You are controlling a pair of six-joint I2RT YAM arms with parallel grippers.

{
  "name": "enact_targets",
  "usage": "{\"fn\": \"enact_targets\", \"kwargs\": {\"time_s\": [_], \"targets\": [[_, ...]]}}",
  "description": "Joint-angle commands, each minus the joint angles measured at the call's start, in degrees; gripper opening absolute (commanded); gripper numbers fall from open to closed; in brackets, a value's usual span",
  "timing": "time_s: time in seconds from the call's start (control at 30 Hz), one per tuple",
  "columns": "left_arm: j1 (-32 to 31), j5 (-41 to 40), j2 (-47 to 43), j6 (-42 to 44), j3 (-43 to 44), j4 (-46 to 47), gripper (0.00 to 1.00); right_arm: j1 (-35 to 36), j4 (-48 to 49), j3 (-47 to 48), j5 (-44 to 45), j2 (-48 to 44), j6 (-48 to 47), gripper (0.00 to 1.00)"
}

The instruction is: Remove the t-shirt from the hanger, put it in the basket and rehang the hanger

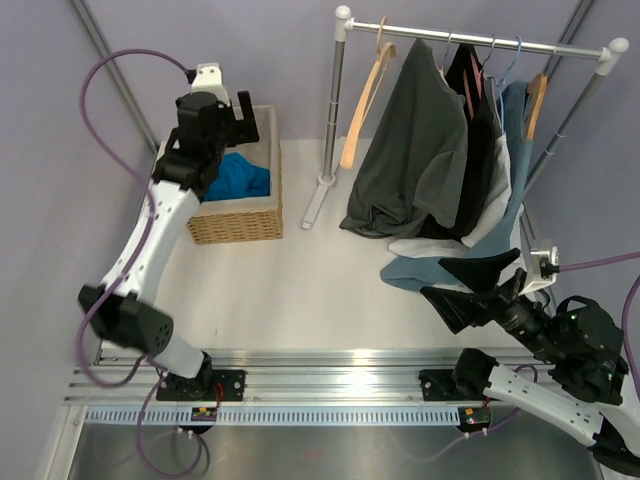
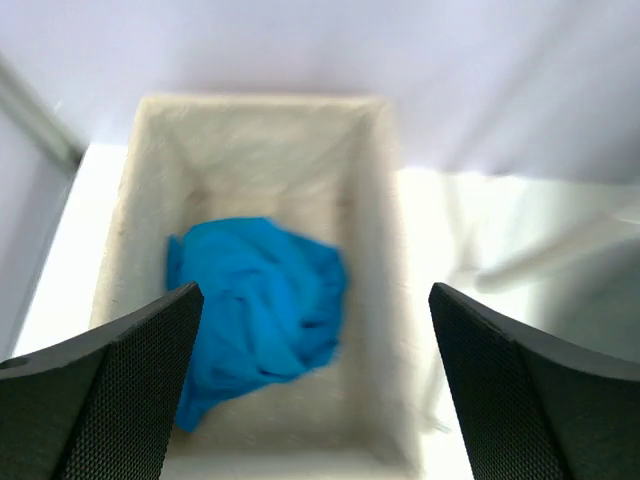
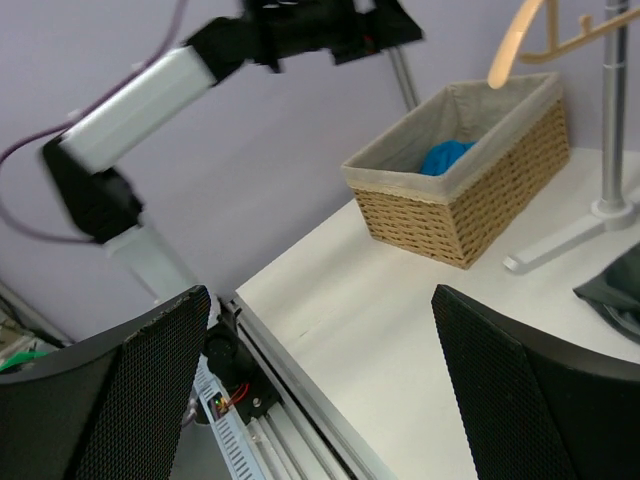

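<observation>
A blue t-shirt (image 1: 242,178) lies crumpled in the wicker basket (image 1: 236,226). My left gripper (image 1: 243,122) hangs open and empty above it. In the left wrist view the t-shirt (image 2: 255,310) lies across the lined basket's (image 2: 375,200) middle, below the open gripper (image 2: 312,300). An empty wooden hanger (image 1: 365,95) hangs at the left end of the rail (image 1: 480,40). A dark grey t-shirt (image 1: 415,150) and other garments hang beside it. My right gripper (image 1: 462,290) is open and empty, high above the table in front of the garments. The right wrist view shows the gripper (image 3: 320,300) open over the table.
The rack's post and foot (image 1: 322,185) stand just right of the basket. A black (image 1: 480,110), a white and a light blue garment (image 1: 515,170) hang at the right. Purple walls close the back. A metal rail (image 1: 330,385) runs along the near edge.
</observation>
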Motion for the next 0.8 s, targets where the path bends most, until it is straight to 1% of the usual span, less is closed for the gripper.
{"fn": "enact_targets", "kwargs": {"time_s": [0.0,0.03,0.07,0.1,0.17,0.2,0.23,0.27,0.33,0.37,0.4,0.5,0.6,0.7,0.77], "targets": [[-5.2,2.4,-12.2,-4.5,-7.7,1.3,0.96,-0.1,-1.8,1.7,9.3,3.1,5.4,1.0],[-9.6,1.3,-14.2,-4.9,-10.2,2.1,0.99,-0.1,-3.2,2.5,10.7,4.1,6.1,1.0],[-12.2,-1.1,-17.3,-4.2,-12.3,3.2,0.99,-0.2,-6.4,4.7,12.5,5.2,6.7,0.99],[-17.5,-2.9,-18.2,-3.9,-15.3,3.1,0.99,-0.2,-7.7,5.7,13.2,7.8,7.0,0.99],[-22.2,-6.3,-21.7,-4.3,-18.3,3.0,0.99,-0.2,-9.4,7.5,15.7,10.4,7.0,0.99],[-26.0,-7.0,-23.1,-5.3,-20.0,3.2,0.99,-0.1,-9.9,7.6,16.4,12.8,6.6,0.99],[-27.7,-7.3,-24.5,-6.4,-23.9,4.9,0.99,-0.1,-9.8,7.6,17.0,14.2,6.2,1.0],[-31.1,-7.5,-27.5,-7.0,-25.9,6.4,0.99,-0.1,-9.0,6.9,18.1,16.6,6.0,0.99],[-34.4,-9.1,-29.9,-7.5,-30.4,8.2,0.99,-0.2,-8.0,5.9,19.4,19.3,6.2,1.0],[-35.9,-10.4,-31.1,-7.4,-31.5,8.6,0.99,-0.2,-7.3,5.4,19.5,20.5,6.4,0.99],[-38.9,-10.6,-33.4,-7.4,-32.8,9.0,0.99,-0.2,-6.1,5.1,19.6,22.8,7.0,0.99],[-43.5,-9.1,-37.6,-7.2,-38.1,11.0,0.99,-0.2,-3.9,4.2,21.2,26.3,10.4,0.99],[-46.8,-8.2,-39.8,-7.3,-43.1,13.3,0.99,-0.2,-2.3,4.0,20.8,28.6,10.2,0.99],[-48.7,-6.8,-42.1,-5.8,-47.3,15.6,0.99,-0.2,-0.4,2.5,22.5,29.2,10.0,0.99],[-49.2,-3.3,-44.1,-3.9,-50.9,18.8,0.99,-0.2,2.9,0.0,22.7,29.0,8.4,1.0]]}}
